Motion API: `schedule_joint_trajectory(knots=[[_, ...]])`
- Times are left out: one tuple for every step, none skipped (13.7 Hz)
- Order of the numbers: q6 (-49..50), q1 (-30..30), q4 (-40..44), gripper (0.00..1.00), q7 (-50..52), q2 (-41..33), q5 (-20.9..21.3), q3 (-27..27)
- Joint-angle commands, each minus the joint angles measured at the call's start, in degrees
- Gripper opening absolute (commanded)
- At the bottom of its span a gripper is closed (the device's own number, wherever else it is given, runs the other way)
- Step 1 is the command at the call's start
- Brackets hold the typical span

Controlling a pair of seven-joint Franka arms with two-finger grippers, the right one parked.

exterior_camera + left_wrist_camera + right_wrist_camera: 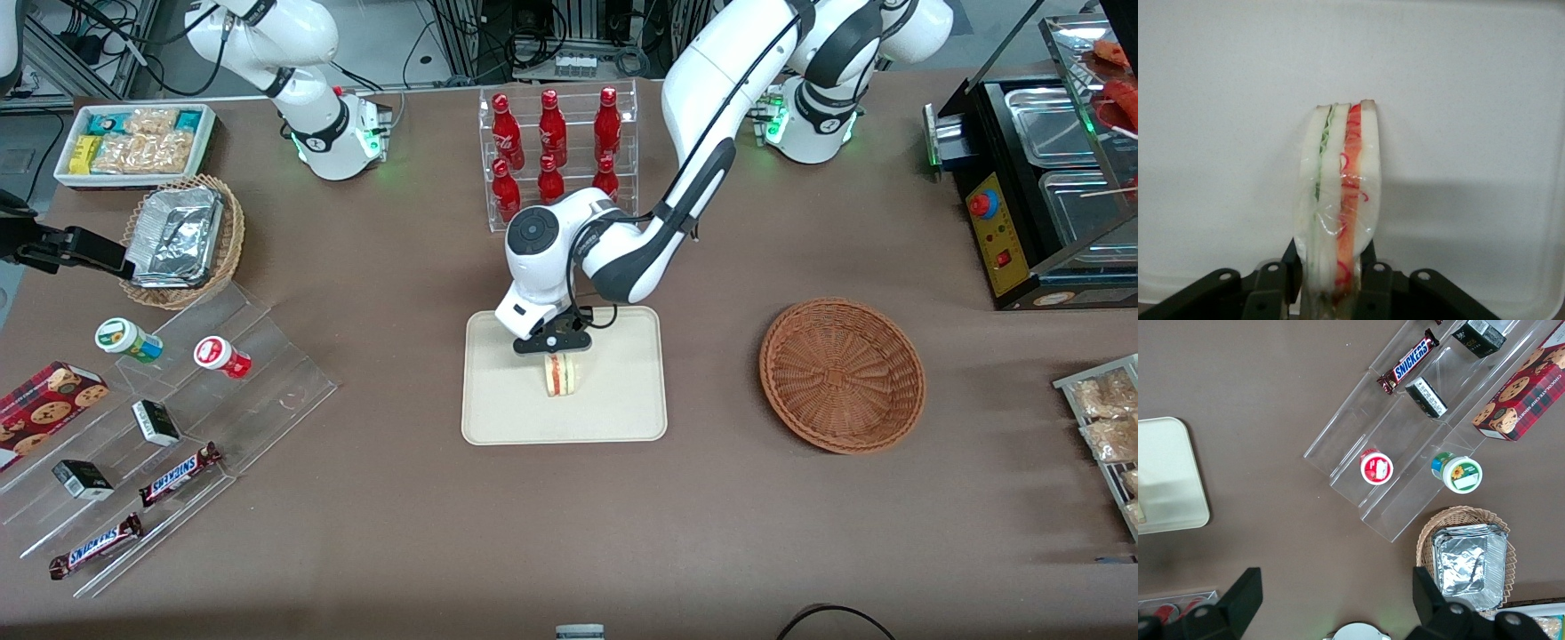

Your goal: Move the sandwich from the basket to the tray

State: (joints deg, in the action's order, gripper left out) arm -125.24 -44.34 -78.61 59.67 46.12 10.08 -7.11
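Front view: the gripper [558, 348] hangs over the middle of the tray [498, 418], pointing straight down, with the sandwich [560, 375] directly beneath it. The wedge stands on edge, its striped filling facing the camera and its long axis running up into the fingers, so the thing lies straight below the jaws, not off to either side. Its lower end sits at or just above the tray surface; I cannot tell from here whether it touches. The basket [842, 374] lies empty, well apart toward the working arm's end of the table.

Left wrist view: the fingers [1373, 283] press on the two bread faces of the sandwich [1338, 200], so the jaws are clamped on it across its thin dimension. The wedge reaches away from the camera toward the tray [1485, 100], whose cream surface fills the background. A shadow lies on the tray close beside the wedge, which suggests the gap is small.

Right wrist view: only a corner of the tray [1168, 480] shows; the left gripper is out of sight.

The release, I judge, turns on that vertical gap: once the lower edge rests down, opening the jaws would leave the wedge free to tip onto a face.
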Motion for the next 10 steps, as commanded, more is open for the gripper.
schedule_joint_trajectory(knots=[[2.4,-0.2,1.4,1.0,1.2,-2.6,0.6,0.4],[5.5,0.2,1.4,1.0,1.6,-5.1,0.4,0.4],[8.8,1.7,1.1,1.0,1.4,-8.3,0.1,0.4],[12.6,4.0,0.8,1.0,1.2,-11.7,-0.7,0.2],[16.5,5.0,0.8,1.0,0.7,-14.4,-2.6,0.2],[20.4,5.8,0.7,1.0,0.5,-17.2,-3.7,0.3],[23.3,7.7,0.4,1.0,0.4,-19.6,-3.8,0.3],[25.9,9.1,0.0,1.0,-0.9,-21.8,-3.8,0.3],[28.7,10.5,-0.6,1.0,-3.8,-24.1,-3.9,0.3],[31.8,12.8,-1.4,1.0,-7.5,-26.6,-4.1,0.3]])
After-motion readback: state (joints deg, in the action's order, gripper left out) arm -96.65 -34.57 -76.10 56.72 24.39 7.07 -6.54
